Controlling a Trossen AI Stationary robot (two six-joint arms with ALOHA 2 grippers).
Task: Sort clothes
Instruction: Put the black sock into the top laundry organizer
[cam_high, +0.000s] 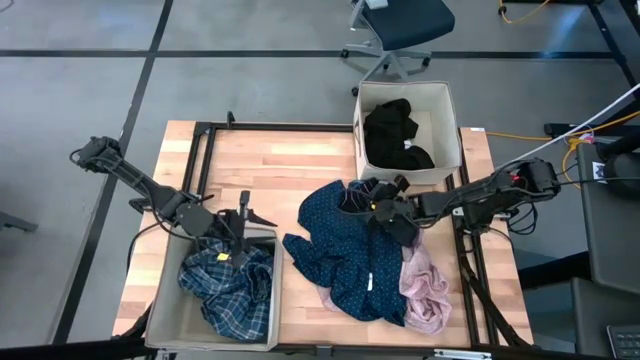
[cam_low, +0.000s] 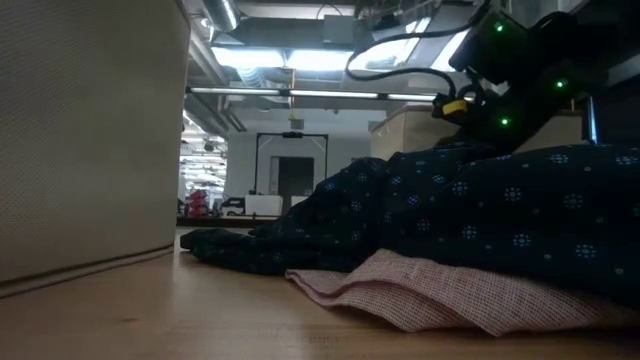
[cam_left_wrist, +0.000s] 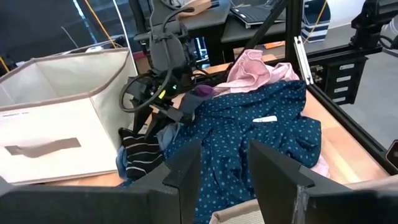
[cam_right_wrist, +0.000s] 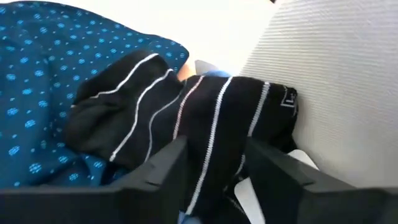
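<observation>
The wooden table (cam_high: 300, 170) carries two beige fabric boxes and a heap of clothes. One box (cam_high: 445, 120) stands at about one o'clock, the other box (cam_high: 165, 310) at about seven o'clock. Near the centre, spreading toward five o'clock, lies the navy white-dotted garment (cam_high: 345, 255) — directly on the wood. A pale pink garment (cam_high: 425, 290) lies at its five o'clock side, touching it — partly under it in the low view.
</observation>
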